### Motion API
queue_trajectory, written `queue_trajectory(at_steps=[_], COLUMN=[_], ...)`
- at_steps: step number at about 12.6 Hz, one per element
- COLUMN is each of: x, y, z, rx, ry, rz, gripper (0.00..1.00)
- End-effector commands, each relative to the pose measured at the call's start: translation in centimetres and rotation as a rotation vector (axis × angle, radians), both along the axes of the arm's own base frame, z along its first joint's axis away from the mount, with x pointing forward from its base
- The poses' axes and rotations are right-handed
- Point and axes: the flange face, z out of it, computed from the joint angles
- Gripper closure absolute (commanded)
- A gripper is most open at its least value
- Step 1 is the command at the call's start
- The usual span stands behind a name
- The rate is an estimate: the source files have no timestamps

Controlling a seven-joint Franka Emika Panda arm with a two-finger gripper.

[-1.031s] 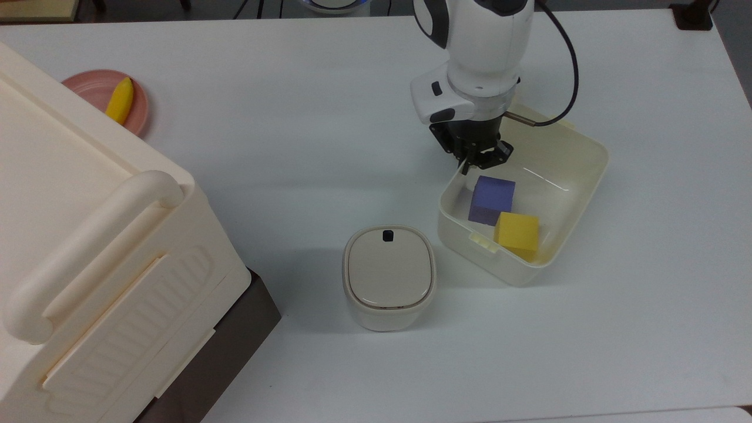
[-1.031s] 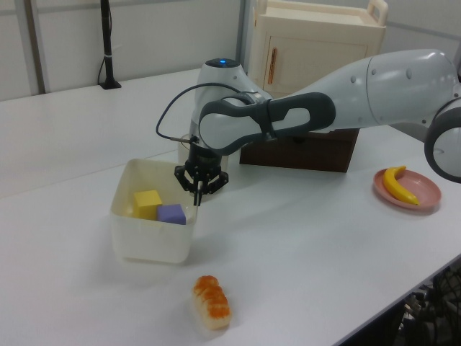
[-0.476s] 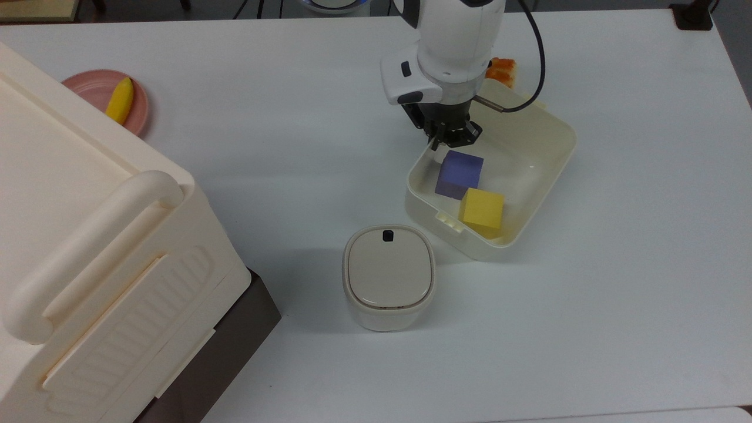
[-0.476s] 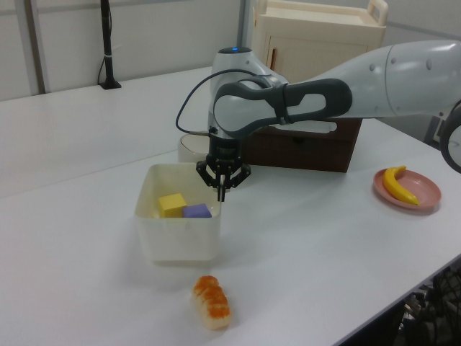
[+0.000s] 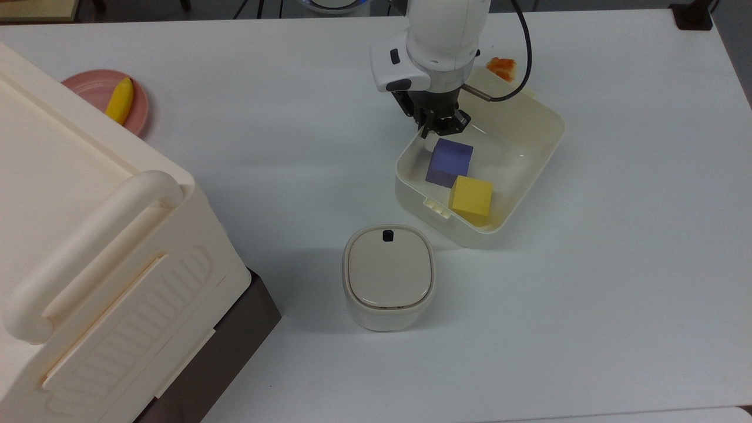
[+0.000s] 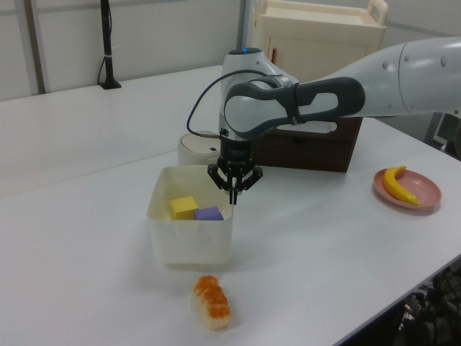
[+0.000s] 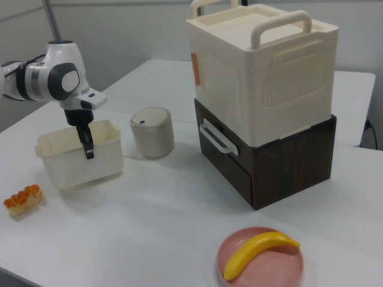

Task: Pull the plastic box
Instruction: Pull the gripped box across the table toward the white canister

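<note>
Tool (image 5: 437,126) is pinched shut on the plastic box (image 5: 531,161) wall, box sitting right under it on the bench (image 5: 617,294). Grip's done, looks mid-pull, unclear how much dragging remains.

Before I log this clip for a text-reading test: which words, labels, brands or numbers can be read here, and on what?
None can be read.
The plastic box, the gripper, the lidded canister and the large cream bin bear no legible print.
The canister's black dot is a plain mark, not a character.
</note>
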Motion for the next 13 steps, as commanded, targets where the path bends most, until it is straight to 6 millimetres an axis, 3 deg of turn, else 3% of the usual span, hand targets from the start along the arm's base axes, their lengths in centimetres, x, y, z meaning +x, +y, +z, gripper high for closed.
queue_trajectory(at_steps=[1, 2, 3, 13], x=[-1.03, -0.95, -0.92, -0.69], y=[-1.06, -1.23, -1.32, -1.60], z=[0.39, 0.46, 0.61, 0.70], rx=[-0.018, -0.017, -0.017, -0.038], ry=[0.006, 0.005, 0.003, 0.001], rz=[0.016, 0.013, 0.010, 0.167], gripper=[0.47, 0.31, 0.01, 0.00])
